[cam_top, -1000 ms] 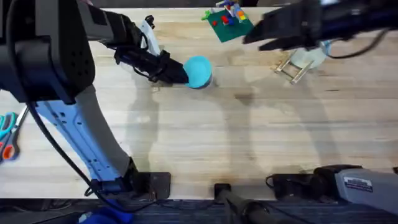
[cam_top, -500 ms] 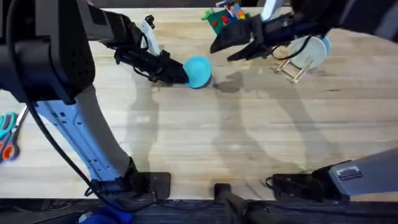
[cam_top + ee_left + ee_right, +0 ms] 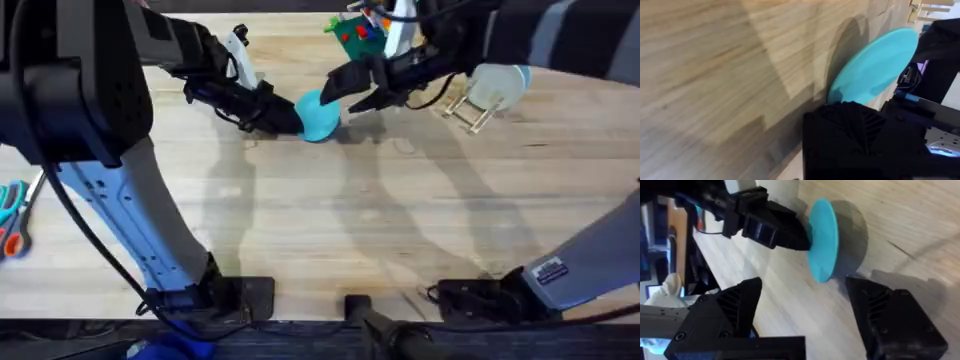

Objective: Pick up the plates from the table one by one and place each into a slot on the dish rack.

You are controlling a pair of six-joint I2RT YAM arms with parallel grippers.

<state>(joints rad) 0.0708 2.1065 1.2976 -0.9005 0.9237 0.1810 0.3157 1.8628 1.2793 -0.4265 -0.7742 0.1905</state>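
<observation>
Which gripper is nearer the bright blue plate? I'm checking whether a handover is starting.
Left. The left gripper is shut on the bright blue plate, holding it tilted up off the table. The right gripper is open close beside the plate, not touching it.

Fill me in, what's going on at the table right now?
The left gripper is shut on the edge of the bright blue plate, holding it tilted up off the table. The right gripper is open and sits right beside that plate on its far side, its fingers spread as if to take it. The dish rack stands off to the right with a light blue plate already in it.
</observation>
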